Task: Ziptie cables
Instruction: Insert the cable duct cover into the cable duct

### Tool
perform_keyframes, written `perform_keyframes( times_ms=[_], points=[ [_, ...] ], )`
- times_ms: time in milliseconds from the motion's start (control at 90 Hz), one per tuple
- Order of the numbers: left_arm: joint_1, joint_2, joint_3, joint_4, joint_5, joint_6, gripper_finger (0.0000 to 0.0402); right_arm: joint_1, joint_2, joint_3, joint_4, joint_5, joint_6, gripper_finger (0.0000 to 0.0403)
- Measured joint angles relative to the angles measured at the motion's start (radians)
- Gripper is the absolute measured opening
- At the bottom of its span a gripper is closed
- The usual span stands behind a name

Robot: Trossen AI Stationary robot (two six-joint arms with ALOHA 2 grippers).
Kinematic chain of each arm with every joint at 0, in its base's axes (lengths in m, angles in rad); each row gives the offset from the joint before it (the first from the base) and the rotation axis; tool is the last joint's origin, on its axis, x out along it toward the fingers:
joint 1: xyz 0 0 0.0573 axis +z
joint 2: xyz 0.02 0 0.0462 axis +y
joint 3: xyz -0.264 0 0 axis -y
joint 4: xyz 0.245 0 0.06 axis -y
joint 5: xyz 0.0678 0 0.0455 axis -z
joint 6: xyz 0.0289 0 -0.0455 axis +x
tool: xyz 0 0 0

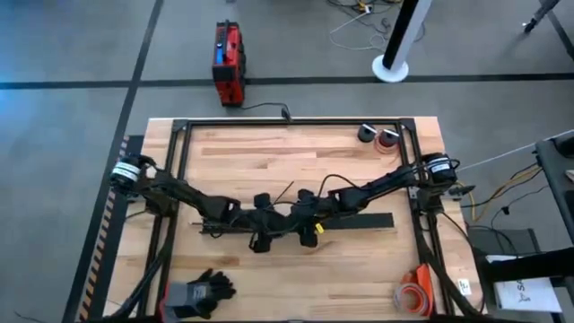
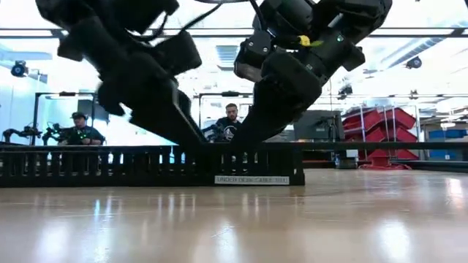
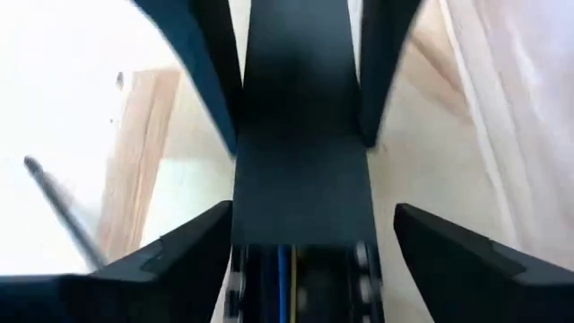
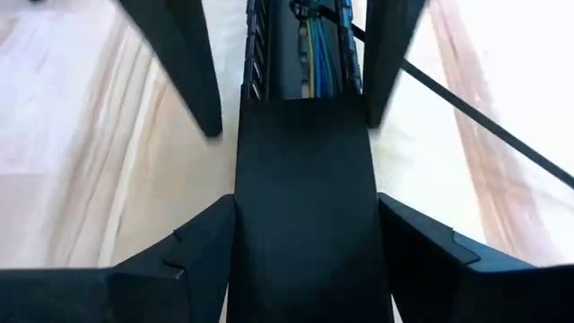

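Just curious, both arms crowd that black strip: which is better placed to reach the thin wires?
Probably the left. The cables lie in the slotted strip right at the left tool; from the right tool they sit farther along it.

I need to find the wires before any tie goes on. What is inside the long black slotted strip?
In the right wrist view, blue and pale wires lie inside the slotted strip. A flat black cover hides the rest of its channel.

cables (image 4: pixel 309 45) mostly hidden (inside strip (image 4: pixel 305 206)), blurred
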Motion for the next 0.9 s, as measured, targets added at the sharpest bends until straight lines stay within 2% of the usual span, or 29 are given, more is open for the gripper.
perform_keyframes(
  times_ms=[189,567,900],
  points=[
    [-0.017,-0.003,-0.038,-0.047,-0.002,-0.064,0.0277,-0.001,-0.002,-0.001,-0.027,-0.01,-0.014,0.0218],
    [-0.02,0.142,-0.085,0.096,0.003,-0.125,0.0215,-0.002,-0.003,-0.008,-0.019,-0.07,-0.047,0.0218],
    [-0.021,0.165,-0.087,0.152,-0.006,-0.119,0.0219,-0.003,-0.001,-0.011,0.015,-0.142,-0.088,0.0218]
  ],
)
